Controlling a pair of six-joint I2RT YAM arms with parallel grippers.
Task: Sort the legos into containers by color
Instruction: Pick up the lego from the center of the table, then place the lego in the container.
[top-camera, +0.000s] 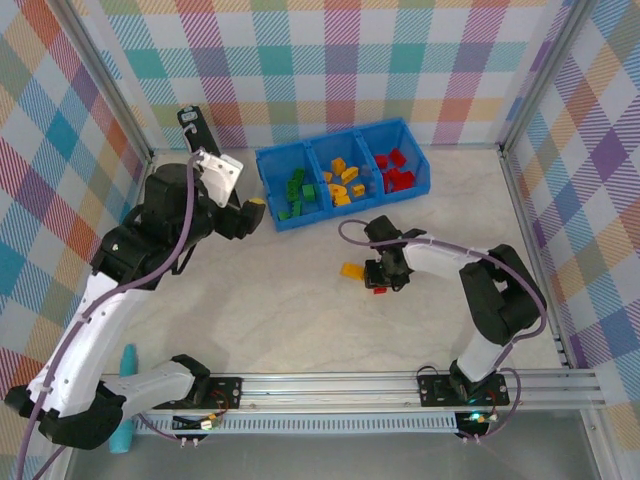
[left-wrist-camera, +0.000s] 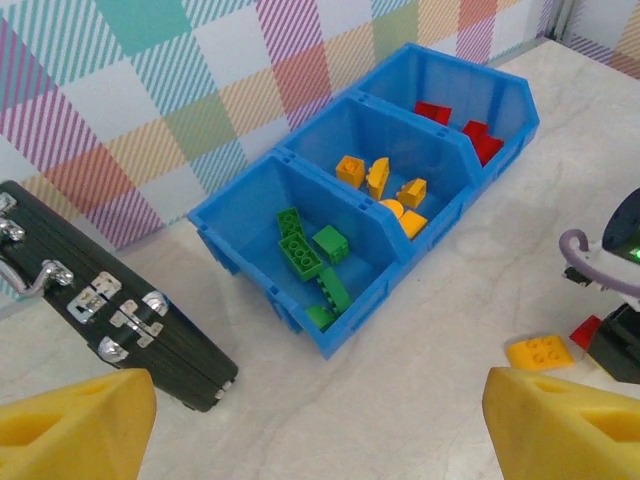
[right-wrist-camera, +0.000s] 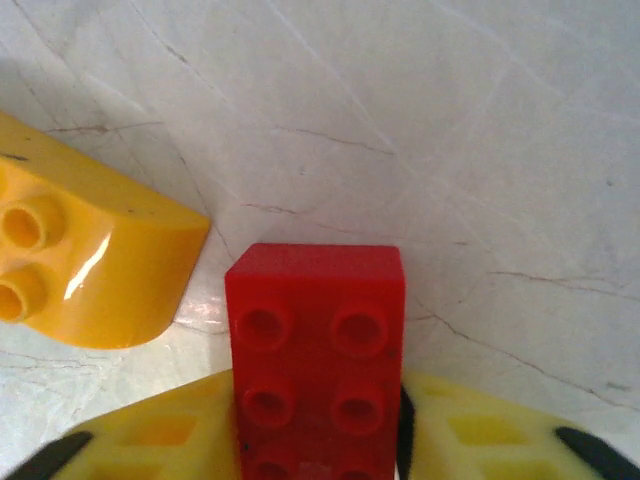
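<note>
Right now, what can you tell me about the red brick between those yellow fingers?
The red brick is glossy plastic, rectangular, with two rows of round studs on top. The right arm's yellow fingers clamp its sides at one end; the other end pokes out. Beneath it is the pale marbled table; a rounded orange brick lies close by, not touching.

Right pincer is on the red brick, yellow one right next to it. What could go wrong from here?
1. The red brick juts past the right pincer's fingertips, so it might pivot or slip on lifting.
2. The yellow brick lies close beside it; a swing on the way up could knock it.
3. The red compartment already holds other red bricks; a high drop might bounce out.
</note>
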